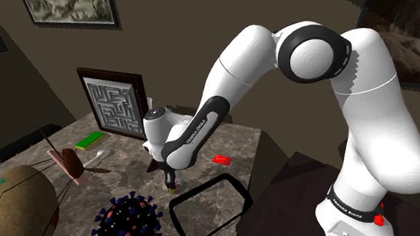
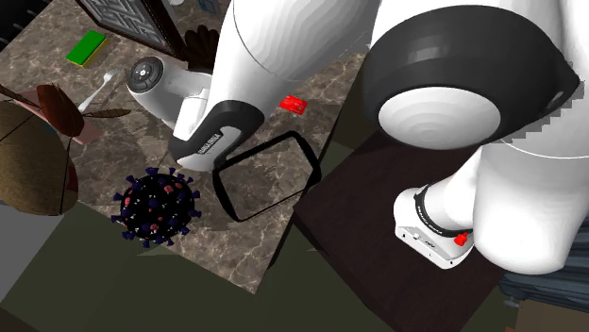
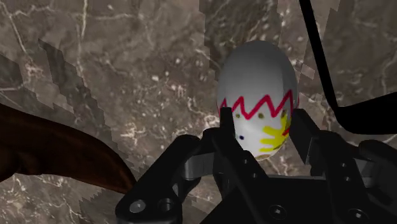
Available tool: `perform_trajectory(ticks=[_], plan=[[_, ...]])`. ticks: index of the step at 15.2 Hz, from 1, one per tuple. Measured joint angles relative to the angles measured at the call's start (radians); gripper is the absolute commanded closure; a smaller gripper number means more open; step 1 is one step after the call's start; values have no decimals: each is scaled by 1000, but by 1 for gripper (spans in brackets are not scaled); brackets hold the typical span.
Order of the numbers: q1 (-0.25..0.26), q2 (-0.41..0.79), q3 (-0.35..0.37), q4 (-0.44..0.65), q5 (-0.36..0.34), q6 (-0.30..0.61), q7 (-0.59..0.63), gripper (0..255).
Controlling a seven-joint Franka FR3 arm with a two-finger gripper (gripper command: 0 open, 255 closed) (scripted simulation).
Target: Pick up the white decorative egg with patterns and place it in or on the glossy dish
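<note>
A white egg (image 3: 257,70) with a red zigzag band and yellow marks sits between my black fingers (image 3: 222,137) in the wrist view, and both press on its sides. My gripper (image 3: 262,133) is shut on it, just above the marble table top (image 3: 127,63). In the shoulder view the gripper (image 1: 172,184) points down close to the table, beside the far-left corner of the dish (image 1: 202,188). The dish is a shallow rounded rectangle with a glossy black rim (image 2: 260,151). Part of that rim (image 3: 318,51) curves past the egg in the wrist view.
A dark spiky ball (image 1: 127,224) lies to the left of the dish, and a large brown-green ball (image 1: 23,205) lies further left. A framed maze picture (image 1: 111,102), a green block (image 1: 89,140), a small red block (image 1: 221,159) and a brown stick-pierced object (image 1: 69,159) stand further back.
</note>
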Motion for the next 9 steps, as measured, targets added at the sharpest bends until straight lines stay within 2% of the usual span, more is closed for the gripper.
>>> perform_trajectory(ticks=[6, 7, 9], plan=[[-5, -63, 8, -13, 11, -53, -10, 255], [-5, -63, 8, -13, 11, -53, -10, 0], [-16, -36, 14, 23, 31, -80, -17, 0]])
